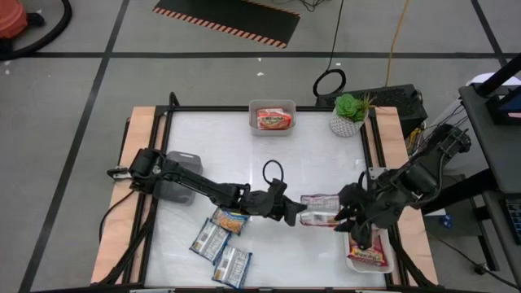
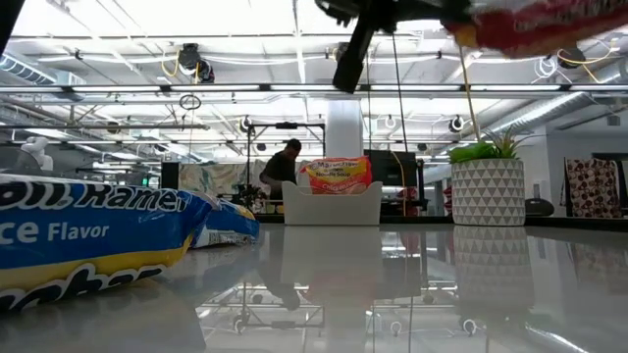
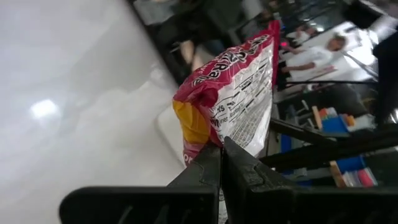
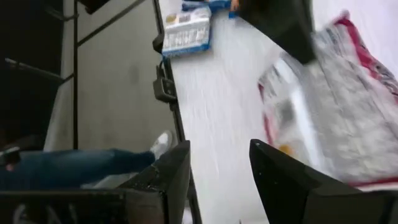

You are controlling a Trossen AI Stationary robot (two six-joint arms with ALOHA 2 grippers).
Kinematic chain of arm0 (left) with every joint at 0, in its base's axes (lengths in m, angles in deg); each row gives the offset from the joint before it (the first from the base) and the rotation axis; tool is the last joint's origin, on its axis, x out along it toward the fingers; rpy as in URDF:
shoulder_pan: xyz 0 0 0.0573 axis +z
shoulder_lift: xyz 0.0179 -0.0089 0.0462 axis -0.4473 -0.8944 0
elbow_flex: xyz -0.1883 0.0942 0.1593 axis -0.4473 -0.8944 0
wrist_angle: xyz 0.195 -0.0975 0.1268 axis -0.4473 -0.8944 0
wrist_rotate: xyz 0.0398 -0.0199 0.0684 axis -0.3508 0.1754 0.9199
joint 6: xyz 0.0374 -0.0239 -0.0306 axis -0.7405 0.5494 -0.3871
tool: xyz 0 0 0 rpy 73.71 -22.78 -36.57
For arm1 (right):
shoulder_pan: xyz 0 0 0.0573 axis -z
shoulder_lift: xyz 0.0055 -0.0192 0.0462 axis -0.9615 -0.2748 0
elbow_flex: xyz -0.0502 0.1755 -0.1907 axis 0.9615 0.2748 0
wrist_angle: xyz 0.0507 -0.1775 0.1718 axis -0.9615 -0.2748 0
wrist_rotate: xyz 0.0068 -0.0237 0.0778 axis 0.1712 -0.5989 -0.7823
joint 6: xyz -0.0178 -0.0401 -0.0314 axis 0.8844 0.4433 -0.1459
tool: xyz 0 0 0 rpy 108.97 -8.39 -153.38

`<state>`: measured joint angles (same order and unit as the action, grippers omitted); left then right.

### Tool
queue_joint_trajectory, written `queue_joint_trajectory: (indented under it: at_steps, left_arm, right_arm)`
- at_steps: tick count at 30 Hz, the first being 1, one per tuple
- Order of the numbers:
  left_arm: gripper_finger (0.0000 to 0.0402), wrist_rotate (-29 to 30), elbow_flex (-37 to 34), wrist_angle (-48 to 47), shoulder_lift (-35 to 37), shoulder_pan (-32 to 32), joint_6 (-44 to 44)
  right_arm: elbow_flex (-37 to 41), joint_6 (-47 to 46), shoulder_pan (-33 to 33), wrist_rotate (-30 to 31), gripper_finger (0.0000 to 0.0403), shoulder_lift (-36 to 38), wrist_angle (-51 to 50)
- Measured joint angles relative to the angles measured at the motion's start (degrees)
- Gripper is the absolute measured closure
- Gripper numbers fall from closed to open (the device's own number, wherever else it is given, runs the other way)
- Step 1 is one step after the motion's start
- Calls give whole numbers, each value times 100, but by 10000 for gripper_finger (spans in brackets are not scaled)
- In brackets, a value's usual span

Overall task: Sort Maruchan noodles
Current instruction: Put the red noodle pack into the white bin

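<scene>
My left gripper [image 1: 295,211] is shut on a maroon-and-silver noodle packet [image 1: 320,210], which is lifted over the table's near right part and shows at the top of the low view [image 2: 549,25]. My right gripper [image 4: 221,168] is open just beside the packet's right end [image 4: 348,118], with the packet off to one side of its fingers. Three blue-silver packets [image 1: 229,220], [image 1: 209,238], [image 1: 234,264] lie flat near the near edge. An orange-red packet sits in the far white tray [image 1: 272,118]. A maroon packet [image 1: 368,251] lies in the near right tray. My left gripper pinches the maroon-and-silver packet by its left short end [image 3: 217,140] between the two shut fingers, coming about level from the table's left. The packet is lifted clear of the table and sticks out beyond the fingertips toward the right arm.
A grey tray [image 1: 181,159] sits at the left under my left arm. A potted plant [image 1: 350,114] stands at the far right corner. A black cable loop [image 1: 273,171] sticks up from my left gripper. The white near right tray [image 1: 389,262] sits by the right edge. A person [image 2: 285,162] stands behind the table.
</scene>
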<state>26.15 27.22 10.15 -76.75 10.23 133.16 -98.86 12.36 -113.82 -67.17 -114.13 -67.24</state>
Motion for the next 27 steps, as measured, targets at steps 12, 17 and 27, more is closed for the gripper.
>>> queue_joint_trajectory:
  at_steps: [12, 17, 27]
  left_arm:
    - [399, 381, 328, 120, 2, -252, -1835]
    - [399, 529, 762, -364, 4, -370, -2264]
    - [399, 779, 979, -1235, 2, -412, -2470]
  right_arm:
    - [-338, 823, 728, -51, 155, 15, -290]
    - [-338, 1030, 1018, -275, 89, 15, -288]
    - [-304, 1279, 1296, -915, 51, -13, -545]
